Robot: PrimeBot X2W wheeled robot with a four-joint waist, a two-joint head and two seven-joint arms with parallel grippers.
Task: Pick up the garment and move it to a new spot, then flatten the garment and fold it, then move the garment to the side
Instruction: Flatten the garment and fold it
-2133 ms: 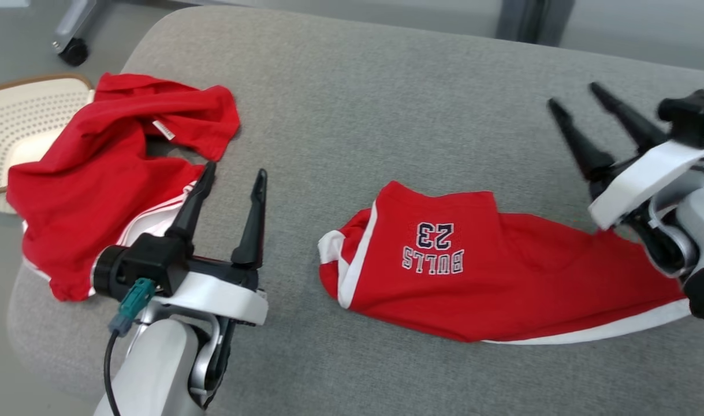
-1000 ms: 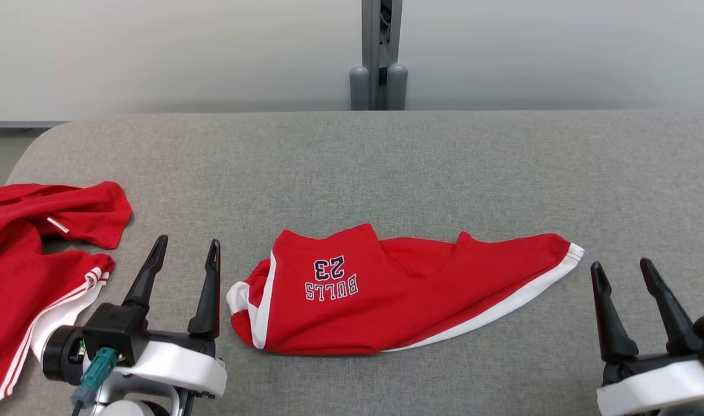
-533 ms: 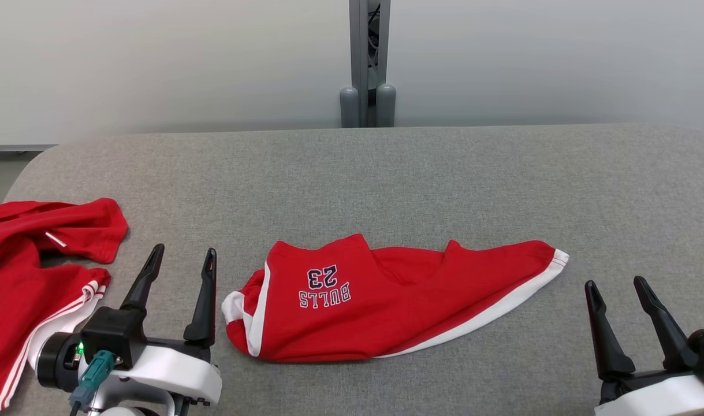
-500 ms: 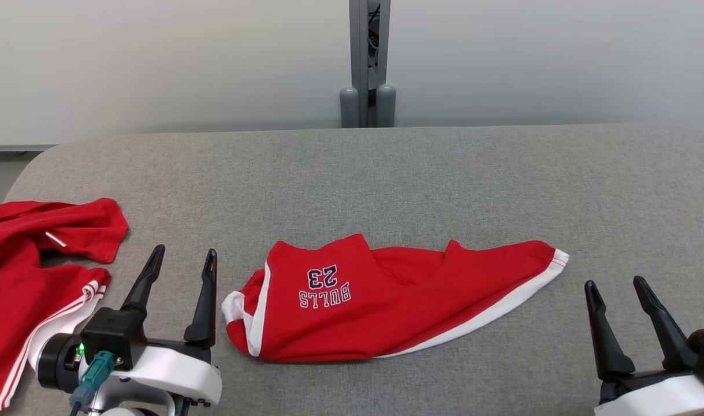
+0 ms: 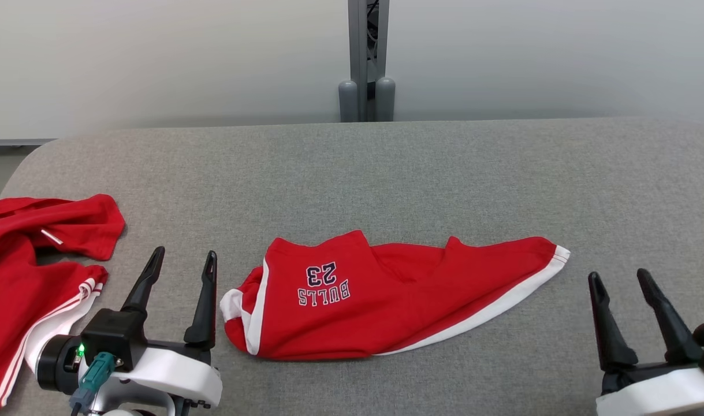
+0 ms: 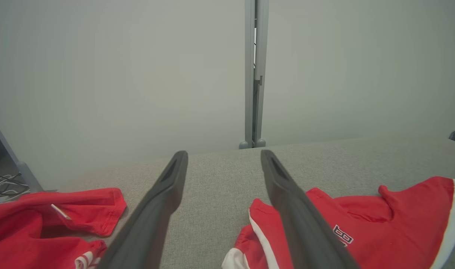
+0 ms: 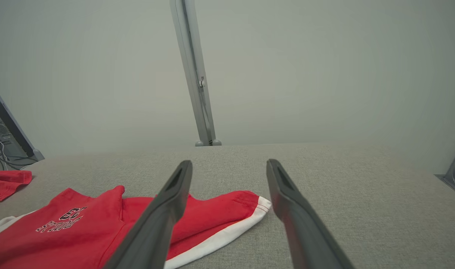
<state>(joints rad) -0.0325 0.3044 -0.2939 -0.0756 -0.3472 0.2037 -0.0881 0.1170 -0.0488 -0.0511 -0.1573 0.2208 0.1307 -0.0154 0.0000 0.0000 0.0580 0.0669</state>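
The red garment (image 5: 398, 306) lies rumpled on the grey padded table (image 5: 444, 173) straight ahead of me. Its "BULLS 23" print reads upside down from where I look, and white trim runs along its near edge. My left gripper (image 5: 184, 255) hovers just beside its left end, fingers spread and empty. My right gripper (image 5: 619, 276) sits near its right tip, also spread, holding nothing. A second red cloth (image 5: 28, 277) lies at the table's left edge.
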